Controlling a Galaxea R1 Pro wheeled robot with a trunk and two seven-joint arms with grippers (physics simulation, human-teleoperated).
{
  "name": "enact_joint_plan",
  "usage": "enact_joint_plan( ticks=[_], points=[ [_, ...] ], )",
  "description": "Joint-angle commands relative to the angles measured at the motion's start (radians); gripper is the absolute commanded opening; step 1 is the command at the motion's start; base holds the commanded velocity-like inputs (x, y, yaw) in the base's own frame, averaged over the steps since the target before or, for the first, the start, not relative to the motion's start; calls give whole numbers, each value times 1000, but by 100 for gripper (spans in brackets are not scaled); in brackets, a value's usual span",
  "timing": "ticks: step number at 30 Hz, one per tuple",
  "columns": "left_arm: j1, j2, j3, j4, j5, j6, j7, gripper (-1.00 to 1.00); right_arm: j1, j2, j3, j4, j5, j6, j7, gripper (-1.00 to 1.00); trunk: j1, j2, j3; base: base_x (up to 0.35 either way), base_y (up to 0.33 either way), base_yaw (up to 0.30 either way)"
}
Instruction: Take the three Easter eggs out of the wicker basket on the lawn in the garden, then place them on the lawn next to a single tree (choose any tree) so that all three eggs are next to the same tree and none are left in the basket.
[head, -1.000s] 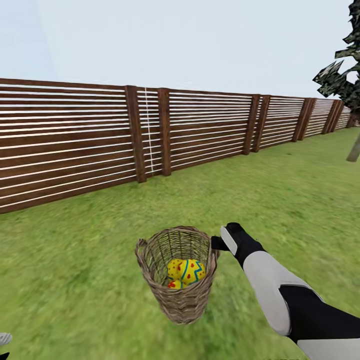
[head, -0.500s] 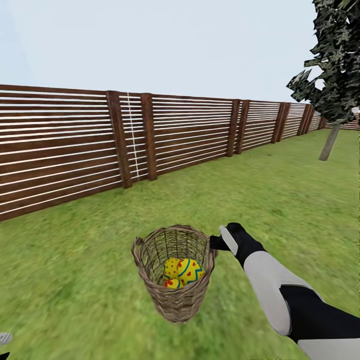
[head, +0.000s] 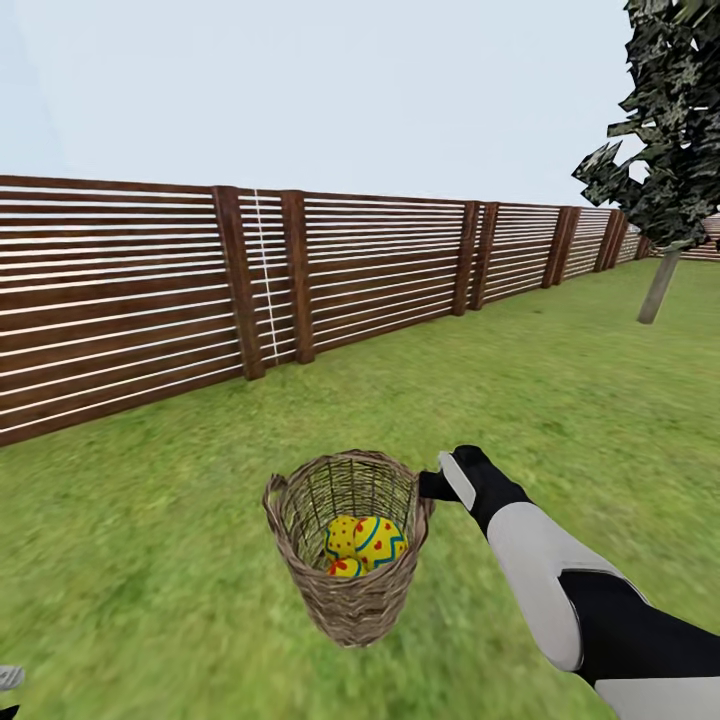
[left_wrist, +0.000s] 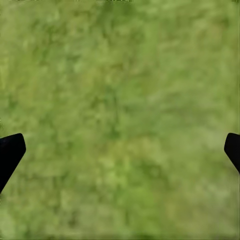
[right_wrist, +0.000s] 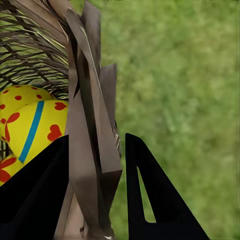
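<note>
My right gripper (head: 432, 487) was clamped on the rim of the wicker basket (head: 350, 560), one finger inside the weave and one outside, holding it tilted above the lawn (head: 560, 400). The three Easter eggs (head: 365, 546) lay together in the basket's bottom, yellow with red marks and blue bands. My left gripper (left_wrist: 120, 150) was spread wide over bare grass. I could read no writing or labels anywhere. A slatted fence (head: 130, 290) ran behind.
</note>
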Motion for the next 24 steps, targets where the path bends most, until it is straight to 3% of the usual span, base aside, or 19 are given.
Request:
enact_joint_plan(
  ticks=[1, 6, 11, 19, 24],
  points=[
    [0, 0, -1, -1, 10, 9, -3, 100, -1, 1, -8, -2, -20, 1, -9, -100, -4, 7, 2, 0, 0, 0],
    [0, 0, -2, 0, 10, 9, -1, 100, -1, 1, -8, -1, -20, 1, -9, -100, -23, 42, 18, 0, 0, -159],
    [0, 0, 2, -1, 10, 9, -2, 100, -1, 2, -7, 0, -20, 1, -9, -100, -23, 42, 19, 5, 0, -233],
    [0, 0, 2, -4, 12, 4, -3, 100, -1, 4, -5, 0, -20, 1, -8, -100, -23, 42, 20, 66, 0, -29],
    [0, 0, 2, -4, 12, -3, -4, 100, -1, 4, -6, 0, -20, 1, -9, -100, -23, 42, 24, 2, 0, -193]
  ],
)
